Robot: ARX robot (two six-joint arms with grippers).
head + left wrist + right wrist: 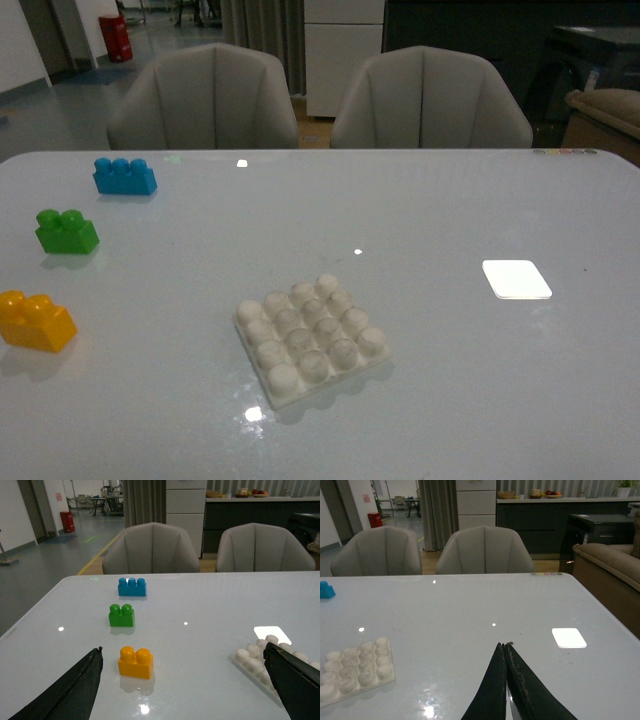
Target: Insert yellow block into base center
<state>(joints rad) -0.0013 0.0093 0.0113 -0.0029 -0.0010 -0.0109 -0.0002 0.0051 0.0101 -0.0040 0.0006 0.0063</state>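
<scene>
On your glossy white bench (480, 400): white studded square plastic base (310, 338) in the centre; yellow plastic brick (36, 321), green plastic brick (67, 231) and blue plastic brick (124, 176) to its left.

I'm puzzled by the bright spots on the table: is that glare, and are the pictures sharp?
Front view: dim, slightly soft; small glints on the glossy white table, one beside the white studded square plastic base. Left wrist view: a glint near the small yellow two-stud plastic block. Right wrist view: similar glints; the bright rectangular patch may be glare.

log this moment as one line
phase: pre-grasp | base: studs bare | yellow block: on table, left of base | left gripper: open, block ahead | right gripper: shut
</scene>
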